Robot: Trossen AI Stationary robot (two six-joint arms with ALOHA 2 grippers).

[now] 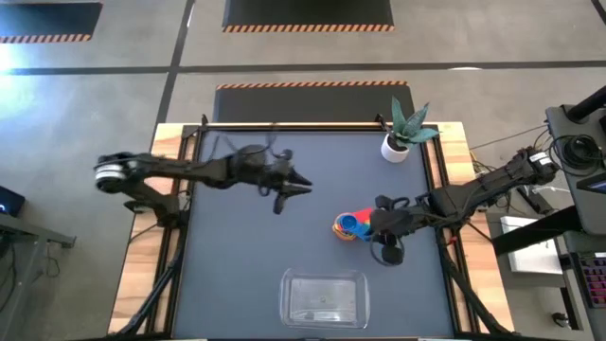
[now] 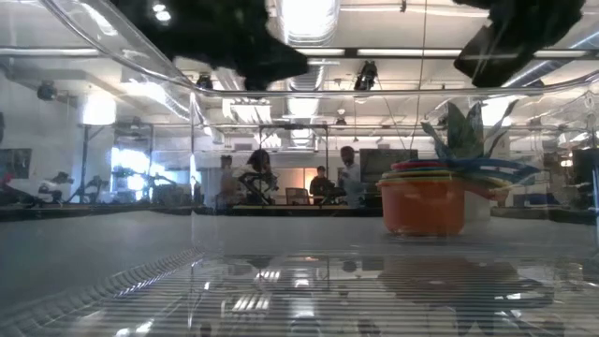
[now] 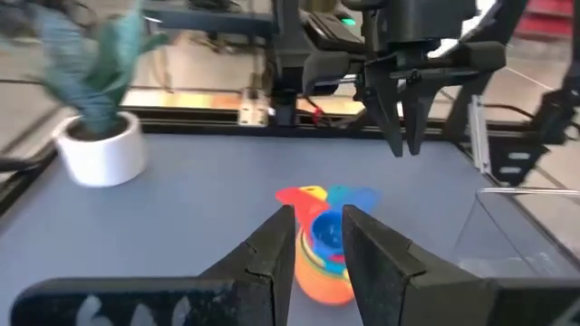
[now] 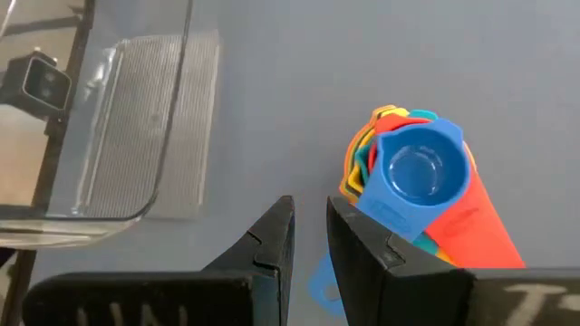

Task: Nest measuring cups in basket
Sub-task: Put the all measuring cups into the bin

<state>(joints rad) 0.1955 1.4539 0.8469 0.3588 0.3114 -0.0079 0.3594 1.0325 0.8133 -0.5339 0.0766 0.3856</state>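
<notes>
nested measuring cups (image 1: 353,227) beside basket (image 1: 325,298) (on table).

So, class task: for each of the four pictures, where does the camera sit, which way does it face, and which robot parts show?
High: overhead, facing straight down; both arms, basket.
Low: at table height, facing level through a clear wall; nested measuring cups.
Left wrist: looks past left pincer at the cups, plant pot and right pincer.
Right wrist: looks down past right pincer.
All four share the cups.
</notes>
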